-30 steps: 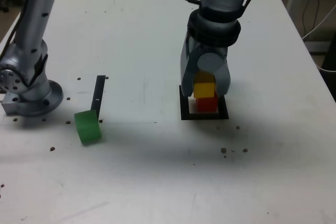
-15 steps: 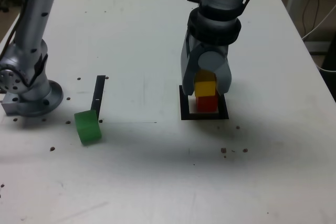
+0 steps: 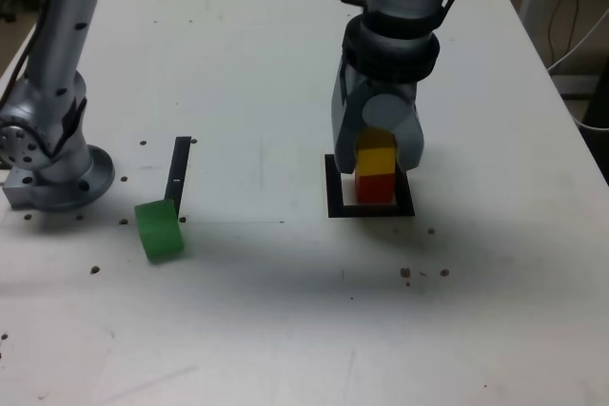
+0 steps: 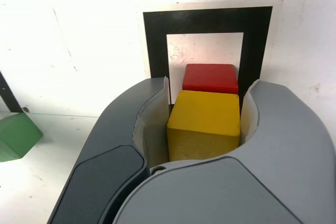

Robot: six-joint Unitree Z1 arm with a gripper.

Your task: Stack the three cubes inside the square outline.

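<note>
Red cube [image 3: 374, 187] sits inside the square outline [image 3: 370, 209], right of the worktop [image 3: 238, 64] centre in the exterior view; its rear is hidden. Yellow cube [image 4: 205, 125] rests on the red cube, slightly offset in the wrist view. The jaws of the gripper [image 4: 206, 124] flank the yellow cube; a thin gap shows on one side, contact on the other cannot be made out. Green cube [image 3: 158, 230] lies tilted well apart, near the black strip [image 3: 178, 173].
</note>
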